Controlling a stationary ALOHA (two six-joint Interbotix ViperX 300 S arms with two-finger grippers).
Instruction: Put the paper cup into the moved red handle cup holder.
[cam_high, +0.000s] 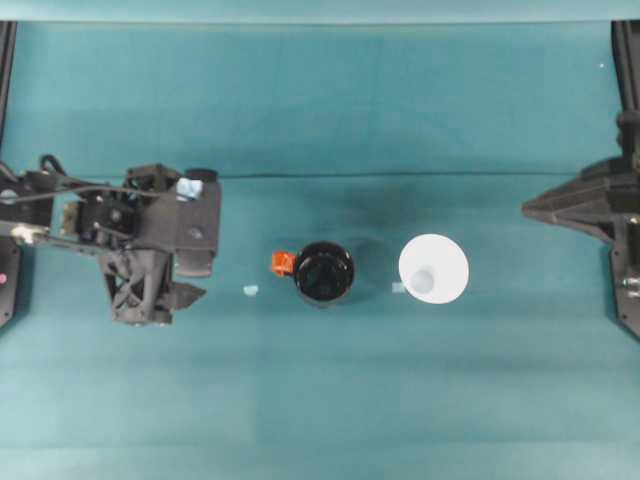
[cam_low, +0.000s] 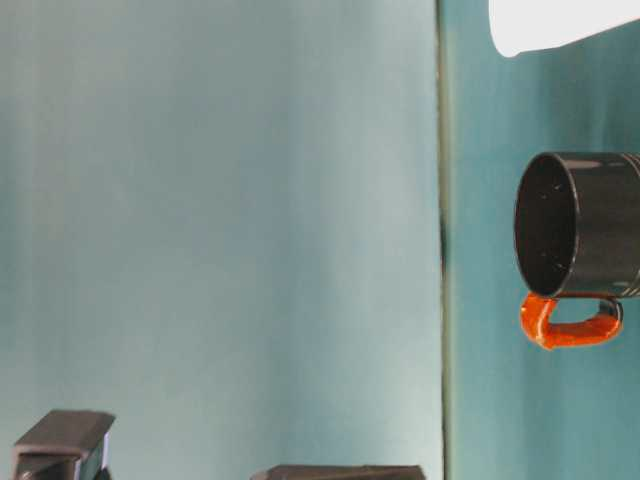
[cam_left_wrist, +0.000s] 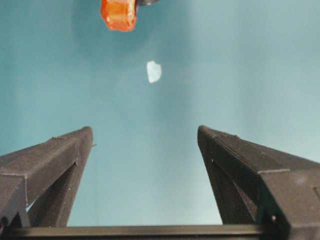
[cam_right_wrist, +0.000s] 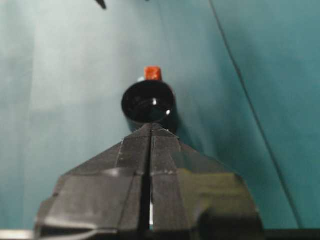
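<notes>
Here we are over the teal worktop (cam_high: 320, 400), and both pieces sit near the middle. The glossy black round cup holder with the red-orange handle (cam_high: 323, 273) stands upright, mouth open to the ceiling, its handle tab pointing toward the left arm's side. Just beside it, apart and not touching, stands the plain white paper cup (cam_high: 433, 268) — mouth up too, its greyish base visible down inside. Nothing is in the holder yet, so the real work is not begun.

The left tool (cam_left_wrist: 145, 137) has its fingers spread wide with nothing but bare cloth between them, facing the red handle and a small pale scrap (cam_left_wrist: 154, 71) lying on the cloth; it sits clear of the holder, well placed to steady it if needed. The right tool (cam_right_wrist: 151, 131) is pressed together, empty, parked at the far right edge and looking down the line at the black holder.

My read: the right arm is closest to the paper cup, so it will need to part its fingers before reaching in.
</notes>
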